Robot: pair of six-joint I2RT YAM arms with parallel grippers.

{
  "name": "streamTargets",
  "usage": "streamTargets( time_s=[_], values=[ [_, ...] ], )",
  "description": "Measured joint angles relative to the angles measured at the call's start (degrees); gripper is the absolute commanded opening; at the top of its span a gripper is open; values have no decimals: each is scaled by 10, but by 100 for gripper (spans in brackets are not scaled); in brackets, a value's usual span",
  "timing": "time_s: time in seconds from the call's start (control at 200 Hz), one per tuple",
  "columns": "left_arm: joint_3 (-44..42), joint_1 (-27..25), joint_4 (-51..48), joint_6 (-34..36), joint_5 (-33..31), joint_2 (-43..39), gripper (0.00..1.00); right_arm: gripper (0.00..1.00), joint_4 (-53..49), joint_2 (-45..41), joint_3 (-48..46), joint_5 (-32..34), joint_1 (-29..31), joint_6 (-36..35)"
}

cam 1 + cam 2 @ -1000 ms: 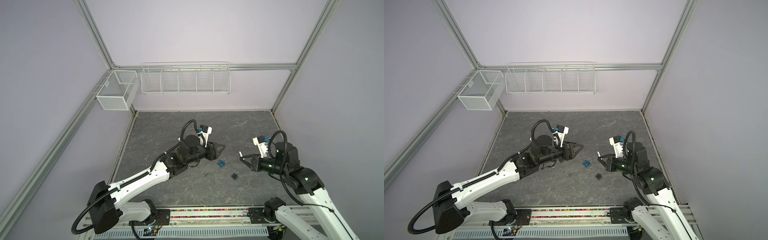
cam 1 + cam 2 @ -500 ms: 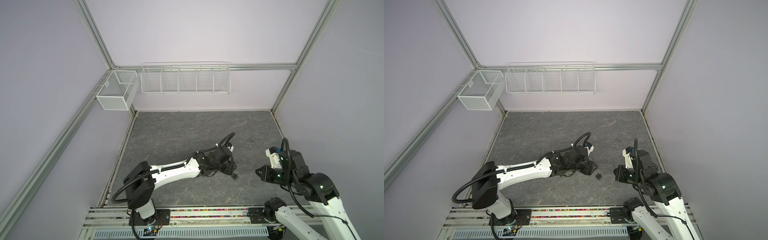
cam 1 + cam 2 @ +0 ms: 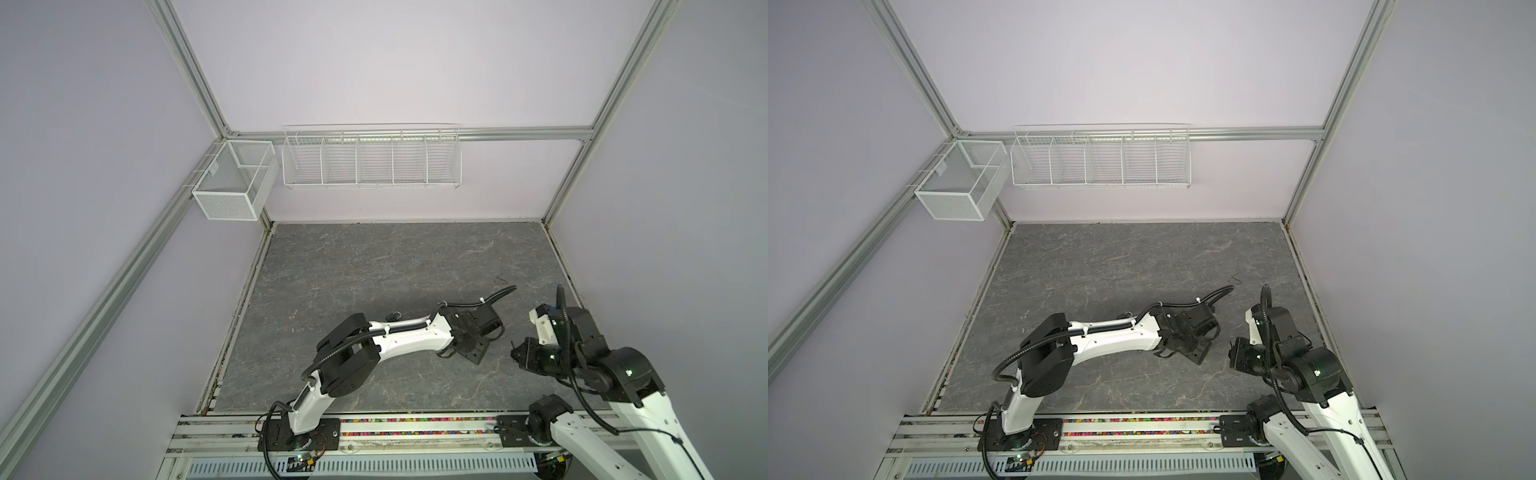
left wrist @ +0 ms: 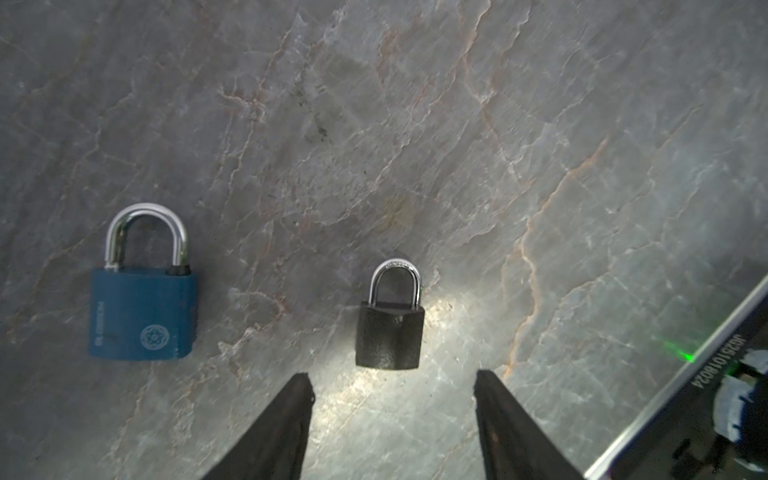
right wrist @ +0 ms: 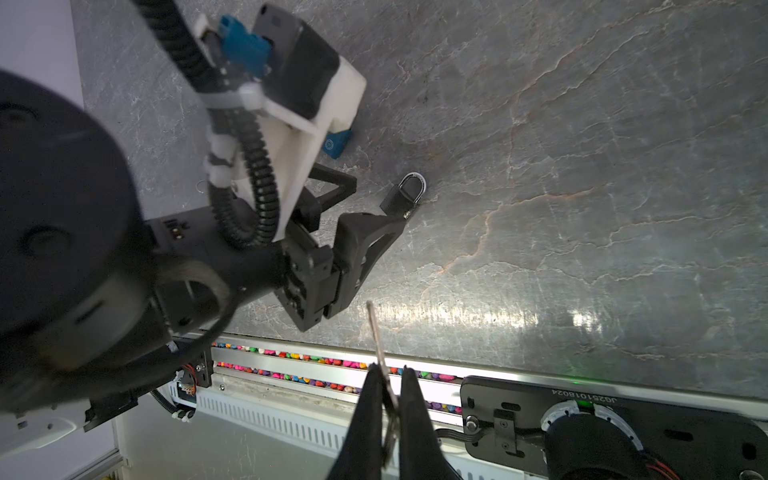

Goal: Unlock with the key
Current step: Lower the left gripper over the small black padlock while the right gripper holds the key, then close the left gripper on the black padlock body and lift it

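On the veined grey slate tabletop [image 4: 457,145], two padlocks lay flat and well apart. The blue padlock [image 4: 143,318] had a smooth painted rectangular body and a polished steel shackle. The smaller black padlock [image 4: 390,332] had a pebbled body, with both shackle legs seated. The left gripper [image 4: 392,374] stood partly open and empty, its tapered black fingers just short of the black padlock's base, one to each side. The right gripper [image 5: 390,370] was closed on the key [image 5: 376,332], a thin silver blade projecting beyond the fingertips, apart from both padlocks. Compared with one second earlier, the left arm had reached across over the black padlock, which it now hid in both top views. The right arm had drawn back toward its base.
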Motion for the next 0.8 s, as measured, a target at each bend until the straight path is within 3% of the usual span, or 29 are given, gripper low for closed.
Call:
streamTargets(
  time_s=[0.36,0.8],
  values=[
    [100,-9,-66,10,-22,83,57,7,1,-12,0,-1,-1,-1],
    [134,-10,-100,9,-42,121,47,7,3,-23,0,-9,-1,-6]
  ],
)
